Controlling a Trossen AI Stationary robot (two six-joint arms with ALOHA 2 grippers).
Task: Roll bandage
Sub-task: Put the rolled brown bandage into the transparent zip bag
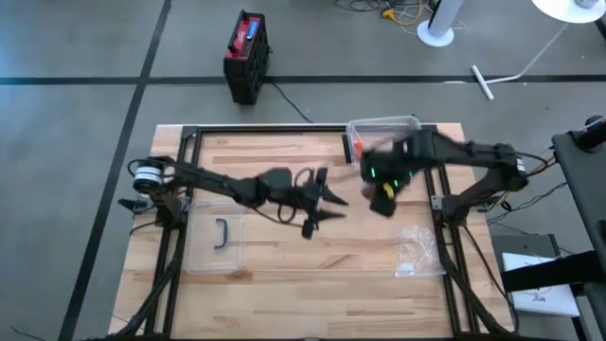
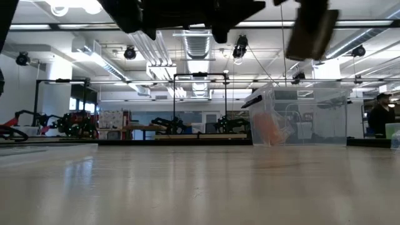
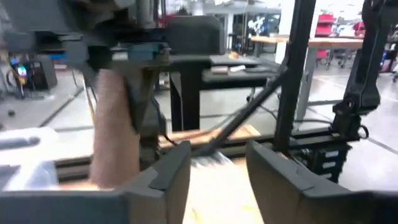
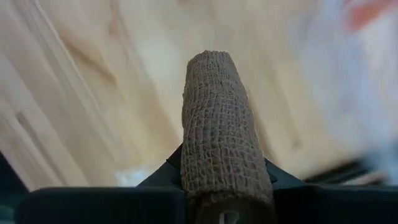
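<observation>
Rolled bandage lifted over the bench

From above, the right hand point(image 1: 383, 194) is seen just right of the bench's centre, the left hand point(image 1: 327, 204) at centre, fingers spread and empty, beside a lid point(image 1: 216, 242) at eight o'clock. At bench level, a clear box point(image 2: 300, 115) is seen. In the right wrist view, the bandage point(image 4: 221, 134) is pinched, fully rolled; only stowing appears left.

tan, net-textured bandage point(image 4: 219, 134); pale wooden table point(image 1: 312, 260).
</observation>
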